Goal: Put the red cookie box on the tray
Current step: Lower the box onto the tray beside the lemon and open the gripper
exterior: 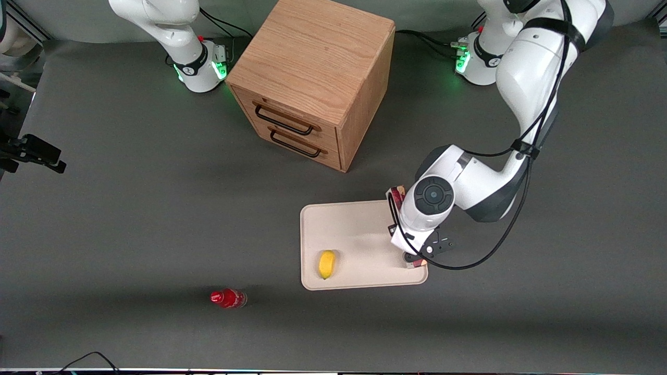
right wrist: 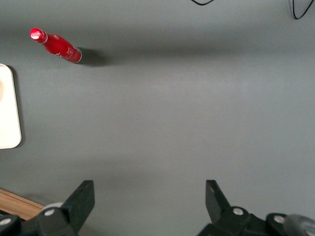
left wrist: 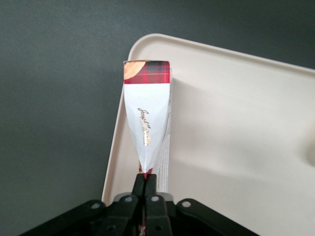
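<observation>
My left gripper hangs over the tray's edge that faces the working arm's end of the table, shut on the red cookie box. The fingers pinch the box's thin edge. Its white face faces the wrist camera and its dark red plaid end points away from it. From the front, the arm's wrist covers most of the box, and a red end sticks out toward the cabinet and the other end shows at the near side. The box runs along the rim of the cream-white tray. Whether the box touches the tray cannot be told.
A yellow fruit lies on the tray near its front corner. A small red bottle lies on the grey table toward the parked arm's end. A wooden drawer cabinet stands farther from the front camera.
</observation>
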